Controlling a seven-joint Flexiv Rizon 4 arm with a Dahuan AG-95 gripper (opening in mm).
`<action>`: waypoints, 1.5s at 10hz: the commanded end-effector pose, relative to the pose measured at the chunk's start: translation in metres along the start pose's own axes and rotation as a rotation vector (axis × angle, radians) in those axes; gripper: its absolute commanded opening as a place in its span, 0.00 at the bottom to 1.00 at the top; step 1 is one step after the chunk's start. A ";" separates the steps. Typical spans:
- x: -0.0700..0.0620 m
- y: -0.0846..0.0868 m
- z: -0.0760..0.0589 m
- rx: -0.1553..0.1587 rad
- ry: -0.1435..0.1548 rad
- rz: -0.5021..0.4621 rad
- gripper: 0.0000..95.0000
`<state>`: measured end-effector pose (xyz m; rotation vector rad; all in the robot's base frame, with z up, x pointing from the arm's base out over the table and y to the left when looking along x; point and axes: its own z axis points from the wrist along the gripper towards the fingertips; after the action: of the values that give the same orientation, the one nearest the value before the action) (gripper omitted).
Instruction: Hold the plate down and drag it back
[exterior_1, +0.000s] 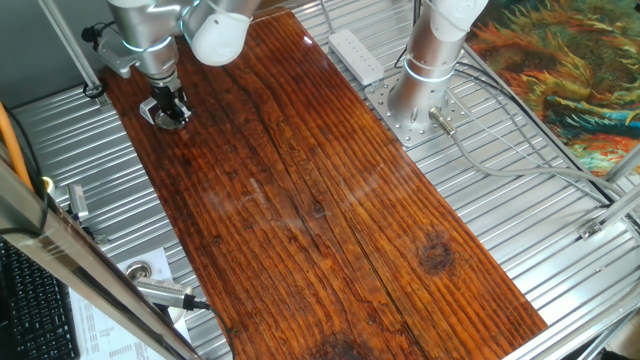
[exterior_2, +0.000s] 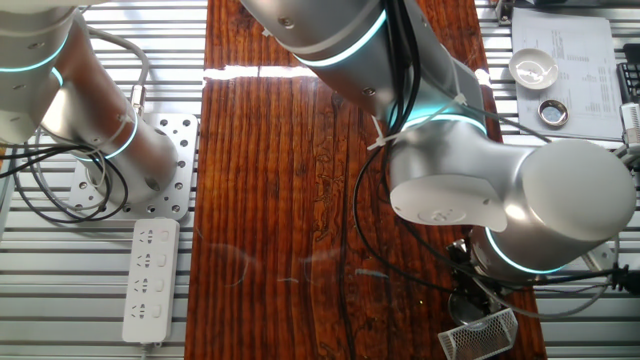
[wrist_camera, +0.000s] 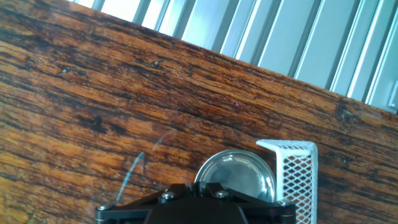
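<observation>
The pincer (exterior_1: 171, 117) is set down on the plate (wrist_camera: 239, 175) near the wooden table (exterior_1: 320, 200) edge (finger spread cannot be told); a white mesh bracket (wrist_camera: 297, 174) is seen just beside.

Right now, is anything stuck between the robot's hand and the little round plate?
Nothing visible is. In the hand view the plate lies right under the hand, partly covered by it. A white mesh bracket stands just beside the plate, at its edge, not between the two. Whether the hand presses on the plate cannot be told.
</observation>
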<state>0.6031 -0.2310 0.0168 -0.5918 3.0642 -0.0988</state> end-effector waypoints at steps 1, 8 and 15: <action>0.000 0.000 0.000 -0.004 -0.004 0.000 0.00; -0.002 0.007 0.001 -0.003 -0.003 0.009 0.00; -0.004 0.013 0.002 0.004 0.001 0.011 0.00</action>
<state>0.6026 -0.2183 0.0146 -0.5750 3.0664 -0.1069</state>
